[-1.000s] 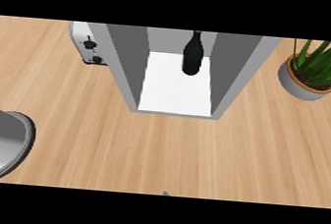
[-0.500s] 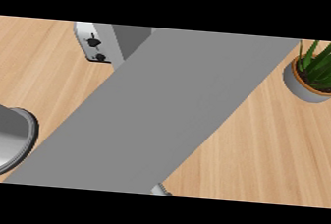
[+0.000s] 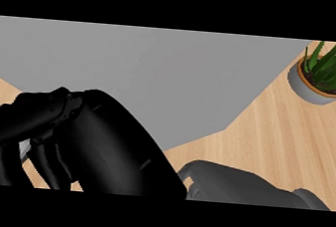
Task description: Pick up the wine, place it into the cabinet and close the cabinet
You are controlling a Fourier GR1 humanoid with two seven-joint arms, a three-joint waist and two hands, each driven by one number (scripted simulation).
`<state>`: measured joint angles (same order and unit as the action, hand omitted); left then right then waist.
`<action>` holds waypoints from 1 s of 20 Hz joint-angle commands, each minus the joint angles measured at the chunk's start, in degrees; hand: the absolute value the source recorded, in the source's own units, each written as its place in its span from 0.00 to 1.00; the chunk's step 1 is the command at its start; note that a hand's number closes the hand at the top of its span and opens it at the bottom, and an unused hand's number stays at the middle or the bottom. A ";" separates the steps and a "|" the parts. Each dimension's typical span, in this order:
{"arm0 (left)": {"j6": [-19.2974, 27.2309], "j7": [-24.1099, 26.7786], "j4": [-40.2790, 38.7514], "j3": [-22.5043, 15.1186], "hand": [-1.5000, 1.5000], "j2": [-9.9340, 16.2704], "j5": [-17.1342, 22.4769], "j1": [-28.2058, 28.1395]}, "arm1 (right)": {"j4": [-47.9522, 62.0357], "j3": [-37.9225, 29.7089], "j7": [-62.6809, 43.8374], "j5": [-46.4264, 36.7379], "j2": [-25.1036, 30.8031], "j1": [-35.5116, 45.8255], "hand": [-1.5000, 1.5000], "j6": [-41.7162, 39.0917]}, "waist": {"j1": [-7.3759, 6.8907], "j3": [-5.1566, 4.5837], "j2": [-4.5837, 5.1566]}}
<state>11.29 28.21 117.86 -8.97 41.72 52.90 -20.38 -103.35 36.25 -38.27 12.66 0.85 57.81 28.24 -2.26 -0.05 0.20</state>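
Note:
My left hand (image 3: 87, 144) fills the lower left of the head view, very close to the view, black and bulky. Above it a broad plain grey surface (image 3: 166, 75), apparently the cabinet door, covers the top and middle of the picture. It hides the inside of the cabinet and the wine bottle entirely. Nothing shows inside the hand. My right hand does not appear.
A potted green plant (image 3: 325, 73) in a grey pot stands at the upper right on the wooden counter (image 3: 294, 140). A dark grey rounded arm part (image 3: 247, 184) sits at the bottom edge, right of the hand.
One second ago the open cabinet with the dark bottle inside showed plainly. A grey panel then swept across it, and now the black hand has come into the lower left.

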 commanded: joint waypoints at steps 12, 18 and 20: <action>-0.38 -2.46 -1.49 0.97 0.00 -3.77 -3.76 2.22 | 34.56 -13.42 18.61 -0.19 -0.85 11.62 1.00 -10.05 | 0.77 0.01 0.11; -1.11 -3.58 -2.74 2.34 0.00 -4.04 -4.31 3.04 | 40.81 -16.64 21.01 0.53 0.55 13.43 1.00 -13.40 | 1.00 0.01 0.10; 0.47 -5.31 -1.09 1.96 0.00 -3.89 -3.63 4.76 | 41.77 -16.85 24.15 2.40 3.18 11.01 1.00 -15.58 | 1.17 0.06 0.45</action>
<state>10.92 24.56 115.90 -7.42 37.64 48.96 -17.12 -68.44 24.61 -17.17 15.05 -0.03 71.08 13.44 -2.24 -1.08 -1.13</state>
